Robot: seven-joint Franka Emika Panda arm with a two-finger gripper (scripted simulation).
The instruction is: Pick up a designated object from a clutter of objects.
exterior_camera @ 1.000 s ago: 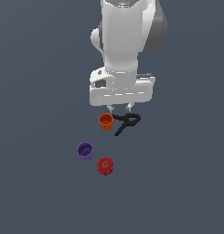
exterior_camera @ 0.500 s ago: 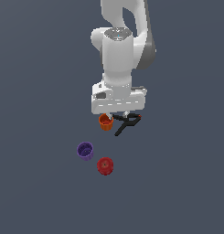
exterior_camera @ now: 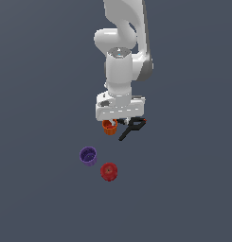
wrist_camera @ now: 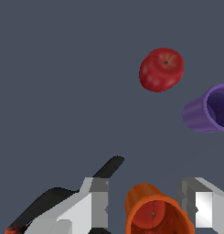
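Lowered gripper (wrist_camera: pixel 150 210) straddling orange cup (wrist_camera: pixel 154 212) (empty), jaws apart

- The gripper (exterior_camera: pixel 113 124) has descended since a second ago, its fingers (wrist_camera: pixel 100 203) now flanking the orange cup (exterior_camera: pixel 110 127) (jaws apart).
- The arm has reached further down.

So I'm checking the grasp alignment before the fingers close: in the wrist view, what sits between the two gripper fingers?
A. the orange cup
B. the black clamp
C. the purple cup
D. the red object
A. In the wrist view the orange cup sits in the gap between the two pale fingers, which stand apart on either side of it, while the purple cup, the red object and the black clamp lie outside that gap.
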